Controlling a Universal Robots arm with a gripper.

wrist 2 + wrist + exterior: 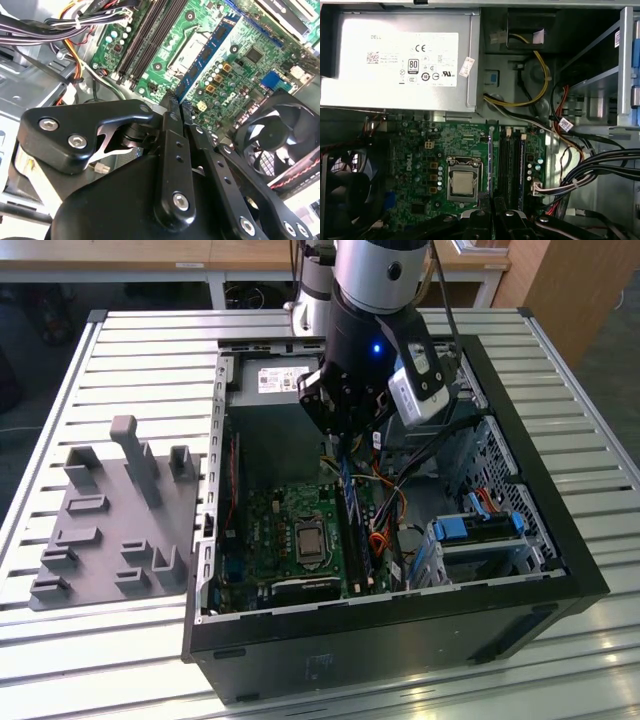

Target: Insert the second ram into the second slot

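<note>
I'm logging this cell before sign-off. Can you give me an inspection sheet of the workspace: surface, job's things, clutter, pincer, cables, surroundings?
Surface: slatted metal table carrying an open computer case.
Job's things: second ram stands on edge over the motherboard, beside the processor socket; whether it is seated in a slot cannot be told.
Clutter: grey fixture plate with pegs, on the exterior view's left of the case.
Grippers: pincer shut on the second ram's near end.
Cables: black bundle and yellow wires inside the case, apart from the stick.
Surroundings: wooden furniture behind the table.
</note>
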